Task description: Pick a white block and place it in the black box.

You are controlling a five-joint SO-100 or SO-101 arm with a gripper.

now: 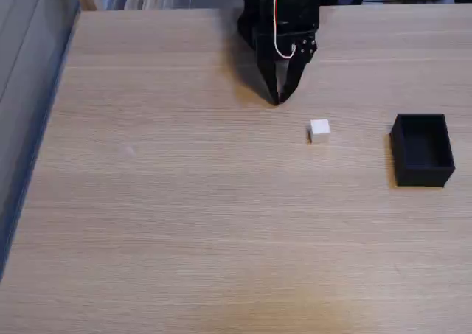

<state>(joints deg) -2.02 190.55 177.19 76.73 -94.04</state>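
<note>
A: Bare light-oak wood-grain desk (184, 260) takes up the near part of the fixed view, with nothing lying on that stretch.

B: And farther back?

A: Right of centre sits the small plain white cube, the white block (319, 130). It rests flat on the desk, on its own, touching nothing.

B: Where is the container?

A: Off to the right, near the edge of the view, stands the matte black rectangular open-topped box (422, 150). Its thin walls are upright and the inside looks dark and bare. It is well apart from the white block, with bare desk between them.

B: What about the arm?

A: A black arm (284, 17) comes down from the top of the view, with a red and white cable (277, 32) looping across its front. Its black end effector (278, 100) points down toward the desk, up and to the left of the white block and near it, but not touching it.

B: Is it gripping anything?

A: No. The two fingers taper together to one narrow tip, so it looks closed or almost closed, with nothing between them. Whether the tip meets the desk I cannot tell.

B: Anything at the sides?

A: A grey-blue strip (29, 127) runs along the desk's left edge, and some blurred clutter lies beyond the far edge.
</note>
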